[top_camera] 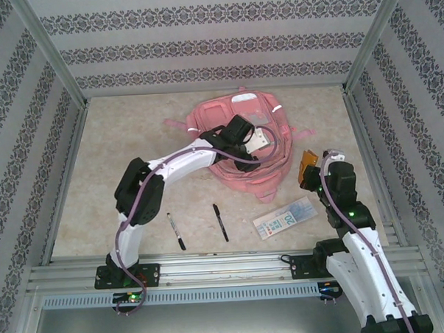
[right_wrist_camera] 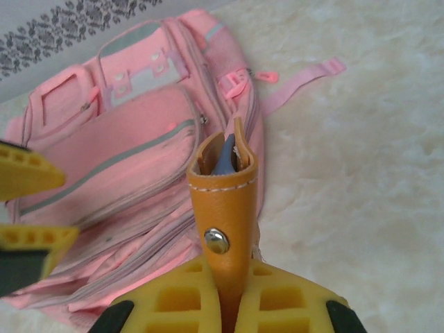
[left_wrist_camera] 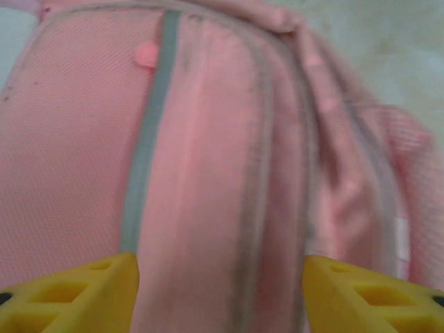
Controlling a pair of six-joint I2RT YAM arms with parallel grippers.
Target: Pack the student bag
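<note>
Two black pens lie on the beige tabletop [top_camera: 125, 134] in the lower middle of the overhead view, one [top_camera: 175, 231] to the left of the other [top_camera: 221, 222]. Both are apart from each other and from everything else. To their right lies a flat printed packet [top_camera: 285, 217] marked "20", just below the right arm's wrist. None of these touches the student bag [top_camera: 255, 172], which lies flat in the upper centre of the tabletop. One pink strap trails toward its upper left.

The left arm reaches diagonally up across the bag. The left gripper [top_camera: 249, 138] sits over the bag's middle and hides part of it. Its wrist camera shows the left gripper [left_wrist_camera: 222, 295] with its yellow fingers [left_wrist_camera: 76, 291] spread wide. Pink fabric and a grey strip of the bag [left_wrist_camera: 208, 139] lie close beneath them, and nothing is pinched between them.

The right gripper [top_camera: 316, 173] stands just off the bag's right edge. In its own camera the right gripper [right_wrist_camera: 229, 298] is pressed together on a tan leather case [right_wrist_camera: 225, 187] with a metal snap. The case stands upright, with something blue-grey showing at its open top. The bag [right_wrist_camera: 125, 159] lies beyond the case, toward the upper left of that frame, and does not touch it.
</note>
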